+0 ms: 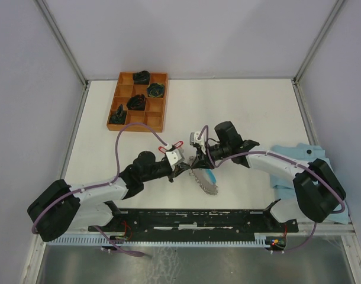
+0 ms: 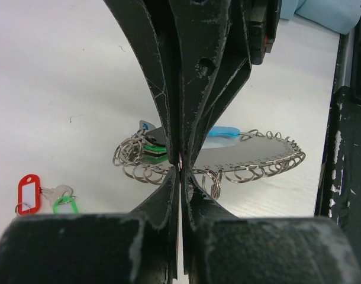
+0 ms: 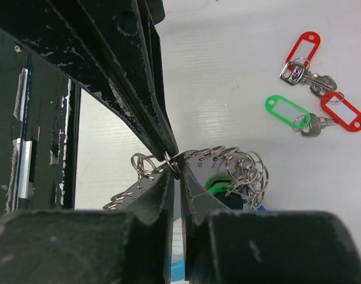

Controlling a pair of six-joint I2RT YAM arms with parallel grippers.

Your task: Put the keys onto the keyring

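The keyring is a flat silver piece edged with several split rings and a light-blue part, held just above the table; it also shows in the left wrist view and the right wrist view. My left gripper and right gripper meet tip to tip at its rim. Both are shut, pinching one small split ring. Green and black tags hang under the ring. Loose keys lie on the table: a red tag, a green tag and another red tag, also in the top view.
An orange compartment tray with dark items stands at the back left. A light-blue cloth lies at the right. A black rail runs along the near edge, a stretch of table away from both grippers.
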